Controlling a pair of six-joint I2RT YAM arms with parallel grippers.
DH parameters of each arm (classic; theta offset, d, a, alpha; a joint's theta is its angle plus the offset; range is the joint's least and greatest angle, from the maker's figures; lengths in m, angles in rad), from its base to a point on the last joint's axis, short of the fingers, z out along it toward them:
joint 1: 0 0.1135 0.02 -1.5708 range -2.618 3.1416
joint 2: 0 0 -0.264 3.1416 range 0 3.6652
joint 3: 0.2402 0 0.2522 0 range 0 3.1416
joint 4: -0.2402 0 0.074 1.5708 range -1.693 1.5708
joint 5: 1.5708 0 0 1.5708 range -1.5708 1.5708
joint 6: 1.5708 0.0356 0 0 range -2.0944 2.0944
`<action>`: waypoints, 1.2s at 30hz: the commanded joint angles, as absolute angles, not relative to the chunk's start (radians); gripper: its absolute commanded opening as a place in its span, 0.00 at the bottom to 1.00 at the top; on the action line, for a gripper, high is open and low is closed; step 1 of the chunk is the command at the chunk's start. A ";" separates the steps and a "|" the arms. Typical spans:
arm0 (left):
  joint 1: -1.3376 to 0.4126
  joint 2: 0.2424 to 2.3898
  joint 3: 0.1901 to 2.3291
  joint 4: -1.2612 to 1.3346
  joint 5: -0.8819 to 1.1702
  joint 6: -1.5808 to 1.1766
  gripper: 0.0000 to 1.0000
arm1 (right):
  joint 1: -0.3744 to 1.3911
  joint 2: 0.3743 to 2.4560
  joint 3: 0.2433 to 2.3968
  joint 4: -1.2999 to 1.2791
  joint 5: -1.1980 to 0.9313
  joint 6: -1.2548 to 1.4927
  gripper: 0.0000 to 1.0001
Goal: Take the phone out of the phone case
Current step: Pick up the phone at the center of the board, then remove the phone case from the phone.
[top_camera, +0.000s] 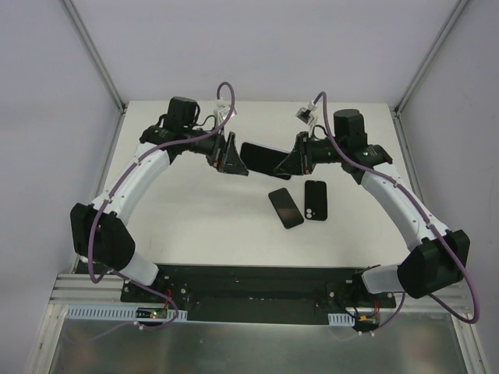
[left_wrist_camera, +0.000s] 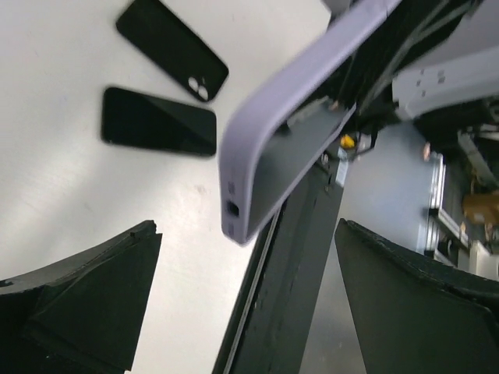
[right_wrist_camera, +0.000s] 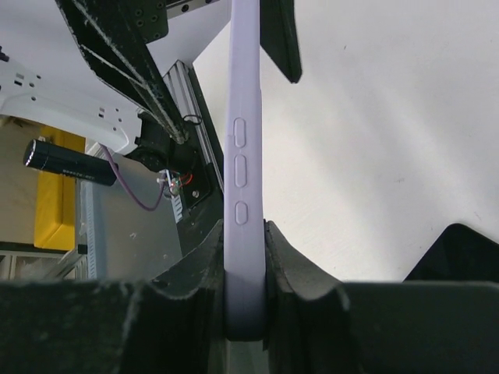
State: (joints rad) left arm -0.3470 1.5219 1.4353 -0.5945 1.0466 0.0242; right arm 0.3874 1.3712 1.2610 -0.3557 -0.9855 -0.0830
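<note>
Right gripper (right_wrist_camera: 244,257): clamped on the lavender silicone phone case (right_wrist_camera: 242,156), one finger on each broad face at its near end. The case is roughly flat and sticks straight out past the fingertips, clear of the white table (top_camera: 195,210).

Left gripper (left_wrist_camera: 248,224): fingers spread wide, holding nothing. The far end of the lavender case sits between them and touches neither pad.

Progress, as I read it: a dark glossy face fills the case from above, so I judge the phone is not yet out. The extraction itself is all to do, meaning a corner peeled back or the phone pushed through from behind. My left hand is placed for that but has no contact.

On the table below and beside the right hand lie a bare black phone (left_wrist_camera: 158,121) and an empty black case with a camera cutout (left_wrist_camera: 173,47), near each other but apart.

Hard to make out:
- The right wrist view shows only the case's button edge, so neither face is visible.
- In the left wrist view the glossy face mirrors the rig, so I can't confirm it is a screen.
- The case's gripped end is hidden inside the right fingers.
</note>
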 commanded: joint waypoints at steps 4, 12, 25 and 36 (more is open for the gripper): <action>-0.348 1.519 1.361 -0.005 1.092 -0.475 0.90 | 0.379 1.353 1.324 -0.172 -1.023 0.071 0.00; -0.383 1.546 1.318 0.210 1.163 -0.638 0.38 | 0.370 1.353 1.289 -0.103 -1.028 0.118 0.00; -0.439 1.615 1.638 -0.708 1.275 0.125 0.00 | 0.371 1.336 1.337 -0.454 -1.002 -0.249 0.75; -0.446 1.577 1.715 -0.993 1.223 0.379 0.00 | 0.403 1.416 1.410 -0.730 -1.143 -0.498 0.74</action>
